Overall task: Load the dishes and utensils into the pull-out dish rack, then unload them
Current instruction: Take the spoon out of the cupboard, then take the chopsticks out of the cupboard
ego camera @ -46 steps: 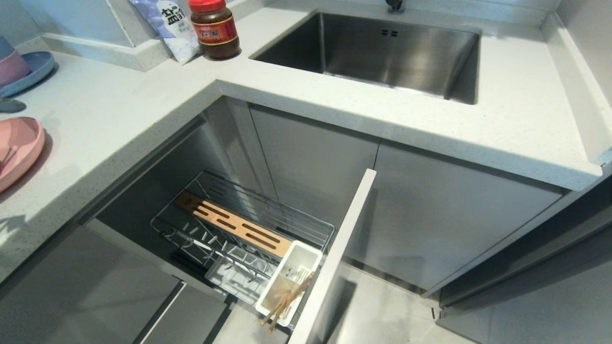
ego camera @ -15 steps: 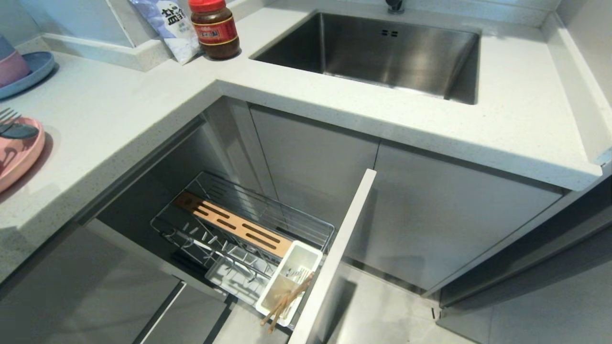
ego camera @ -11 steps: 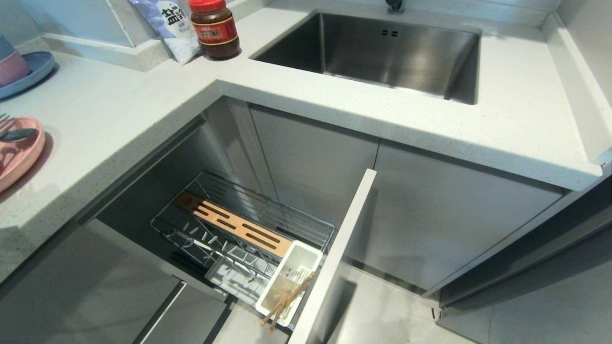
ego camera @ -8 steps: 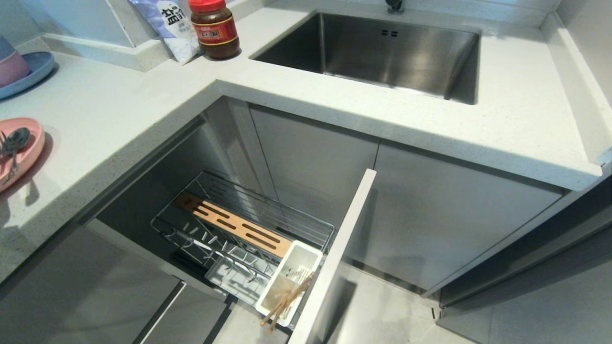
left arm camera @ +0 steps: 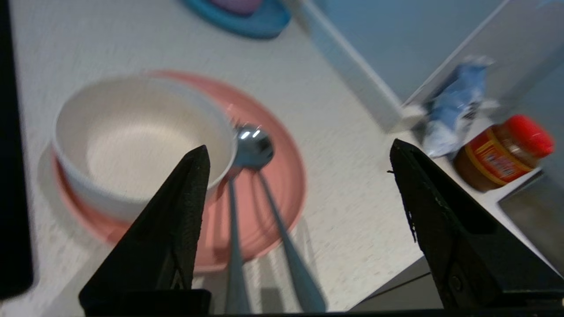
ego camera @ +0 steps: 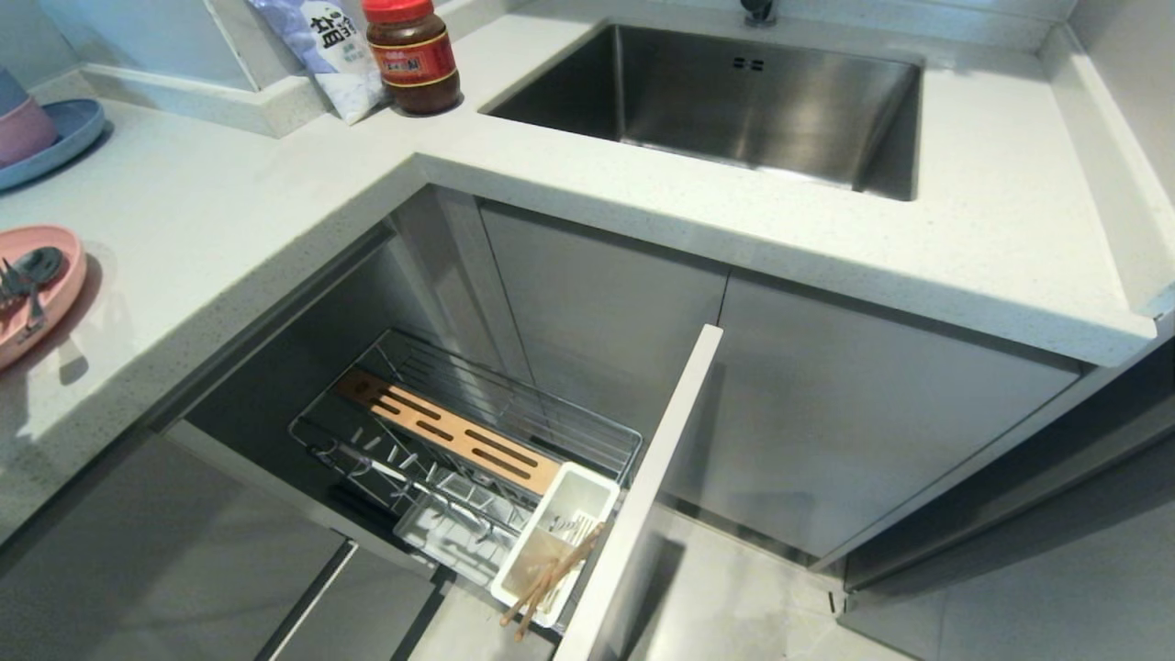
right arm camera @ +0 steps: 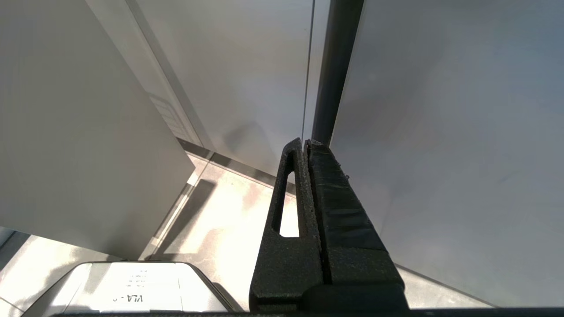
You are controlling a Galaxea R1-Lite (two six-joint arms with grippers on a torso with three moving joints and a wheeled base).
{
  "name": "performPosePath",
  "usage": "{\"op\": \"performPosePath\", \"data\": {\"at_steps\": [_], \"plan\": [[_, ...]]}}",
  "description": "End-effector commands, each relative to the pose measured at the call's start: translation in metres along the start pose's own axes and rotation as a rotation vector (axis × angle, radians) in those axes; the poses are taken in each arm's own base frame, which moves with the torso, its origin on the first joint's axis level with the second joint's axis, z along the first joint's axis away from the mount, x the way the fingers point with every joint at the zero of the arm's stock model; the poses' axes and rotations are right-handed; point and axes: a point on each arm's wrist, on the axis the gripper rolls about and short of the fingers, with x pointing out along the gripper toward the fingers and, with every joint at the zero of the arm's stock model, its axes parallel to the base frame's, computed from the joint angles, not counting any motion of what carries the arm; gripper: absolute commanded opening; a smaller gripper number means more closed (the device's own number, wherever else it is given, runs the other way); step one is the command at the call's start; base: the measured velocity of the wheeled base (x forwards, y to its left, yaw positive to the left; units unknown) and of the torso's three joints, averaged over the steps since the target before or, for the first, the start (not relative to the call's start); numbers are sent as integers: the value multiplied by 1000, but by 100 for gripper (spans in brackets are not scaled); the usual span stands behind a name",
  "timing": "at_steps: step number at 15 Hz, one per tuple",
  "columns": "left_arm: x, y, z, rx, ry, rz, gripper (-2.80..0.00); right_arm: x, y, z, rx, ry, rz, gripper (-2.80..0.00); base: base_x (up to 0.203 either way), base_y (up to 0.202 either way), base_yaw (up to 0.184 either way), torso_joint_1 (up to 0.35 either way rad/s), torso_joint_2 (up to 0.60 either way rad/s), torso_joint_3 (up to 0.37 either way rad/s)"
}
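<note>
The pink plate [ego camera: 41, 308] lies on the counter at the far left, with the metal spoon [ego camera: 39, 264] and fork [ego camera: 13, 280] lying on it. In the left wrist view the cream bowl [left arm camera: 132, 141] stands on the plate [left arm camera: 282, 185]. The spoon [left arm camera: 253, 149] and the fork's handle [left arm camera: 234, 255] lie beside the bowl. My left gripper [left arm camera: 298, 147] hangs open just above the two handles, holding nothing. The pull-out dish rack [ego camera: 569, 431] stands open below, chopsticks [ego camera: 551, 578] leaning in its white cutlery tray [ego camera: 587, 496]. My right gripper [right arm camera: 305, 143] is parked shut, low by the cabinet fronts.
A steel sink [ego camera: 734, 92] sits at the back. A red-lidded jar [ego camera: 411, 55] and a blue-white bag [ego camera: 321, 46] stand in the counter's corner. A blue plate [ego camera: 64, 138] with stacked bowls is at far left. The rack's pale front panel [ego camera: 652, 487] juts out.
The fork and spoon, held just over the pink plate a second ago, now lie on it. My left gripper has opened and let them go. The rack and chopsticks are unchanged.
</note>
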Motion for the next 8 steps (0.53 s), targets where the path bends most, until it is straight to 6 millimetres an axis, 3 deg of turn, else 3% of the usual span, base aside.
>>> {"op": "performPosePath", "data": {"at_steps": [1, 2, 6, 8], "plan": [[-8, -15, 23, 10, -75, -71, 0, 0, 0, -1, 0, -2, -1, -280, 0, 0, 0, 0, 0, 0], [-11, -23, 33, 16, -104, -106, -280, 0, 0, -1, 0, -2, 1, -280, 0, 0, 0, 0, 0, 0], [-24, -60, 82, -32, -168, -261, -280, 0, 0, -1, 0, -2, 1, -280, 0, 0, 0, 0, 0, 0], [-27, -76, 94, -82, -113, -335, -280, 0, 0, -1, 0, -2, 1, -280, 0, 0, 0, 0, 0, 0]]}}
